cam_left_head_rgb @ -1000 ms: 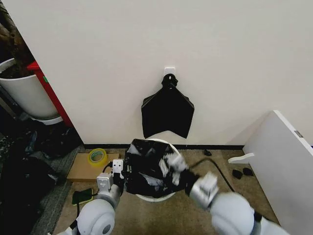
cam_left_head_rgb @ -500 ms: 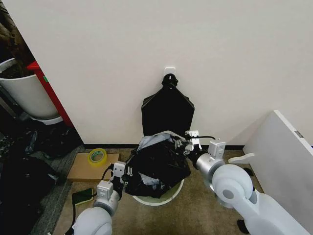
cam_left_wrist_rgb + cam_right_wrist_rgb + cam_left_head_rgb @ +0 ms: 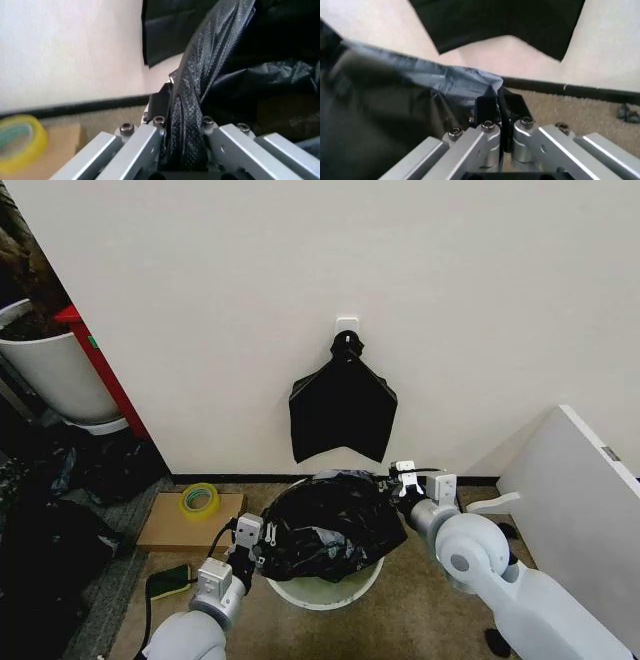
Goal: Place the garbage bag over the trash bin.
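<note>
Tight behind the bin, open in front

The bag lay heaped over the bin, covering its mouth, with the wall and a hanging black bundle close behind. Tape on cardboard crowded the left (near the left gripper); bare carpet lay free in front.

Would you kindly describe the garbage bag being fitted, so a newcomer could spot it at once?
At the foot of the cream wall, a small round white plastic bin stands on the carpet. The loose, crinkly, glossy black plastic bag bulges over it, unlike the flat, smooth black bag bundle hanging above.
</note>
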{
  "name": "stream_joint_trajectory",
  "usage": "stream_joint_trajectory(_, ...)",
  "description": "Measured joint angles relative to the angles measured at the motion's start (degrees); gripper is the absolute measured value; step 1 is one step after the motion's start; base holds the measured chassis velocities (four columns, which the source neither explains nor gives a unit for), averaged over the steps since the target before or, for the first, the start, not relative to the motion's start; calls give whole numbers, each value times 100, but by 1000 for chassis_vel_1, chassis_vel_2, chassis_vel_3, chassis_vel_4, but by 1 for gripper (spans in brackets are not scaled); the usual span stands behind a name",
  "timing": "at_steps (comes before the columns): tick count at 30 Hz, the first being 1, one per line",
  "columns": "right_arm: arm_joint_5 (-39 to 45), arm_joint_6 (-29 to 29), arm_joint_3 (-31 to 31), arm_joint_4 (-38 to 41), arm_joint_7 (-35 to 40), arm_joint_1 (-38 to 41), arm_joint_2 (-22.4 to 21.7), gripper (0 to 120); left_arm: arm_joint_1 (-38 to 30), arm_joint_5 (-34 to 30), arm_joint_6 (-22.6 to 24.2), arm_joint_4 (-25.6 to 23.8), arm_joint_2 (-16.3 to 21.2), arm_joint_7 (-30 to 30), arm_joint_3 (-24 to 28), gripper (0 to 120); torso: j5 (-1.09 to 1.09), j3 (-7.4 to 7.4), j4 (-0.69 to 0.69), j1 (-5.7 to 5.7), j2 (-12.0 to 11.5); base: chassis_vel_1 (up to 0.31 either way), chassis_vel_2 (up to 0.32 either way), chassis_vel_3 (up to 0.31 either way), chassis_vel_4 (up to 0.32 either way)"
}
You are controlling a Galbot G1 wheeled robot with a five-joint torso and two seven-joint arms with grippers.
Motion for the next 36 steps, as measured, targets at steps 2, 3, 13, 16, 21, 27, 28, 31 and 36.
stream_joint_trajectory(2, -4, -30, 174, 107, -138, -257, -37, 0, -35, -329, 90, -28, -7, -97, -8, 1, 0, 0, 0, 0, 0, 0, 0, 0, 0)
stream_joint_trajectory(3, 0, -30, 258, 147, -203, -348, -40, 0, -44, -389, 115, -31, 10, -113, -20, 1, 1, 0, 0, 0, 0, 0, 0, 0, 0)
stream_joint_trajectory(13, 245, 152, 813, 456, -498, -792, -79, 33, -44, -454, 227, -66, 104, -150, -46, 1, -1, -1, 0, 0, 0, 0, 0, 0, 0)
stream_joint_trajectory(16, 459, 222, 1097, 523, -517, -992, -70, 48, -47, -456, 261, -67, 123, -135, -44, 1, 0, 0, 0, 0, 0, 0, 0, 0, 0)
stream_joint_trajectory(21, 869, 367, 1622, 561, -548, -1212, -74, 61, -46, -456, 305, -43, 145, -123, -44, 1, 0, 0, 0, 0, 0, 0, 0, 0, 0)
stream_joint_trajectory(27, 1497, 427, 2290, 734, -596, -1434, -103, 83, -32, -454, 332, -11, 167, -119, -46, 1, 0, 0, 0, 0, 0, 0, 0, 0, 0)
stream_joint_trajectory(28, 1551, 398, 2334, 744, -605, -1461, -109, 87, -31, -454, 334, -12, 170, -119, -47, 1, 0, 0, 0, 0, 0, 0, 0, 0, 0)
stream_joint_trajectory(31, 1450, 357, 2434, 921, -789, -1595, -106, 99, -41, -557, 403, -41, 169, -152, -58, 1, 1, 0, 0, 0, 0, 0, 0, 0, 0)
stream_joint_trajectory(36, 683, 479, 2428, 1499, -1369, -1860, -153, 100, -94, -788, 550, -77, 164, -239, -78, 1, -1, 0, 1, 0, 0, 0, 0, 0, 0)
